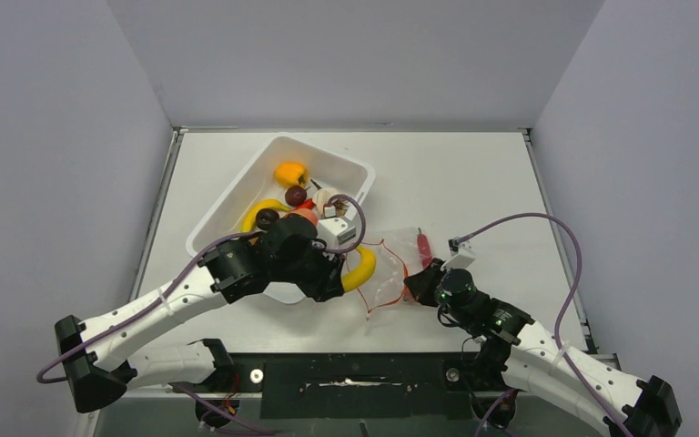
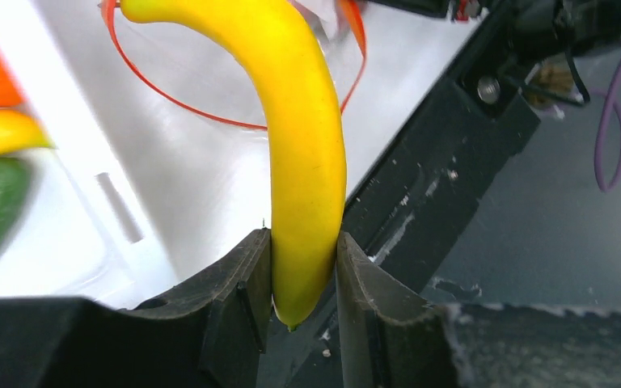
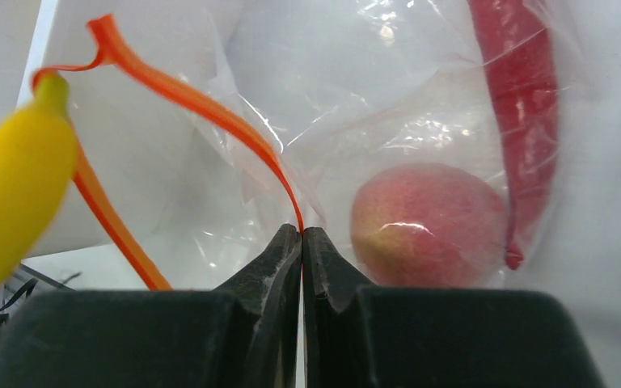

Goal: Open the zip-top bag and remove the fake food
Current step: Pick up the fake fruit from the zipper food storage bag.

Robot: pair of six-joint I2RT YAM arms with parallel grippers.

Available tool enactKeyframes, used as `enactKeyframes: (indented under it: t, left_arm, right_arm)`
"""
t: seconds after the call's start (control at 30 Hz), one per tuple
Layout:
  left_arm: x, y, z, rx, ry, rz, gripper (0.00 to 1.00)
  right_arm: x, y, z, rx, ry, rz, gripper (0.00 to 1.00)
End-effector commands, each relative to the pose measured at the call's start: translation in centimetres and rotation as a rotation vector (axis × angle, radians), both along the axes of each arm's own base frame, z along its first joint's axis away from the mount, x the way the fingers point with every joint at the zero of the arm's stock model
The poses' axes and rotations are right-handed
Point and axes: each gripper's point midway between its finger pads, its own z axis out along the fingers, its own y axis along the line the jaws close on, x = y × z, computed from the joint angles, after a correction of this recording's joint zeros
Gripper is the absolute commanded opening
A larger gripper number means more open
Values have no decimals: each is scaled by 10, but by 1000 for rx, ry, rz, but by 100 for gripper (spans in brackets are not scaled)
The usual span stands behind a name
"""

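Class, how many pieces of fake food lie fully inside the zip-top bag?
2. A peach sits beside the right fingers; a red chili lies beyond it, along the edge of the zip-top bag. The banana in the left fingers is at its mouth. Creases may hide more.

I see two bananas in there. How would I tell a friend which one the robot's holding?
Find the white tub on the table. Just past its near right corner, the left gripper is clamped on one end of a yellow banana. Unlike the other banana, which lies inside the tub, this one is outside it, next to the zip-top bag.
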Motion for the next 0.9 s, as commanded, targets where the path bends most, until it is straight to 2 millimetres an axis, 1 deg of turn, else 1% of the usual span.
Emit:
enactKeyframes:
  t: [0.0, 0.07, 0.17, 0.23, 0.3, 0.4, 0.5, 0.57, 0.73, 0.77, 0.87]
  left_arm:
    - [41, 13, 44, -116, -182, 189, 0]
    - [54, 26, 48, -121, -228, 274, 0]
    - [69, 40, 54, -148, -269, 358, 0]
    - [75, 44, 56, -159, -278, 386, 0]
    - [78, 43, 55, -166, -275, 380, 0]
    - [73, 30, 57, -213, -246, 296, 0]
    - [69, 21, 67, -293, -242, 238, 0]
    - [62, 16, 77, -351, -232, 169, 0]
    - [49, 13, 96, -452, -196, 49, 0]
    - [40, 11, 100, -477, -173, -1, 0]
    - [30, 8, 106, -529, -128, -79, 0]
  right_arm:
    - [8, -4, 10, 18, -26, -50, 1]
    - [8, -4, 11, 19, -30, -50, 1]
    - [8, -4, 12, 22, -32, -49, 1]
    - [7, -4, 11, 22, -28, -46, 1]
    - [7, -3, 11, 21, -23, -42, 1]
    - [7, -3, 11, 18, -18, -39, 1]
    - [6, -4, 11, 13, -15, -40, 1]
    - [6, -5, 11, 11, -15, -43, 1]
    - [6, -6, 10, 9, -15, -48, 1]
    - [6, -6, 10, 9, -14, -47, 1]
    - [6, -6, 8, 8, -12, -46, 1]
